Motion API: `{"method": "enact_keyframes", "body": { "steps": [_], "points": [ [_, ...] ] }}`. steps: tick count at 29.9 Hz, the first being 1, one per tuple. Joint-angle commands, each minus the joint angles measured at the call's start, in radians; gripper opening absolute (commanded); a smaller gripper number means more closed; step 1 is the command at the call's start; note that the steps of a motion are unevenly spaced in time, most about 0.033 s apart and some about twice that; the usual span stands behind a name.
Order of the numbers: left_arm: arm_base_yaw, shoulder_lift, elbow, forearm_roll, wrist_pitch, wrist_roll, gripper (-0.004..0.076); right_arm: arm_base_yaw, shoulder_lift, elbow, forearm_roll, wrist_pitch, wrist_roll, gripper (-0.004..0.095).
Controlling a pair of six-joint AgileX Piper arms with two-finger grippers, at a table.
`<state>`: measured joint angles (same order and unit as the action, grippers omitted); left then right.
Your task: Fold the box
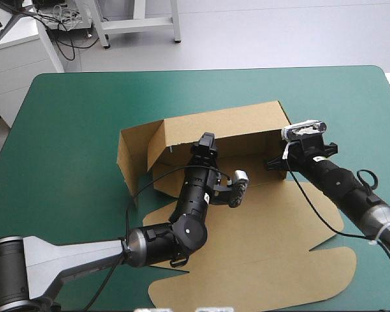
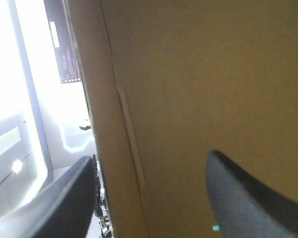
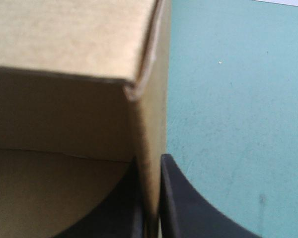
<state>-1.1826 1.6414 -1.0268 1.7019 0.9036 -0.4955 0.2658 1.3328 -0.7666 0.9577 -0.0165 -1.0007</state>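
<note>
At the teal-green desk's [image 1: 65,130] near edge, the flat lid of the brown box [image 1: 260,240], beyond it the left pincer [image 1: 207,140] spread apart close against raised board, right pincer [image 1: 275,162] pinching the right end wall, back wall upright behind.

On our teal-green table [image 1: 71,117] we see the brown box [image 1: 260,221] with its far wall and left flap standing and its lid flat toward the near edge, our left gripper [image 1: 207,143] at the far wall's inner side, our right gripper [image 1: 276,162] at its right end.
</note>
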Motion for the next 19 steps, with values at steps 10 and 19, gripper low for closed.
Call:
{"method": "enact_keyframes", "body": {
  "steps": [10,19],
  "points": [
    [-0.075,-0.039,-0.023,0.047,0.057,0.124,0.0169,-0.024,0.095,-0.18,0.016,-0.071,0.004,-0.0019],
    [0.048,-0.053,-0.328,-1.051,0.038,1.057,0.0016,-0.024,0.097,-0.18,0.014,-0.057,-0.035,-0.0019]
  ]
}}
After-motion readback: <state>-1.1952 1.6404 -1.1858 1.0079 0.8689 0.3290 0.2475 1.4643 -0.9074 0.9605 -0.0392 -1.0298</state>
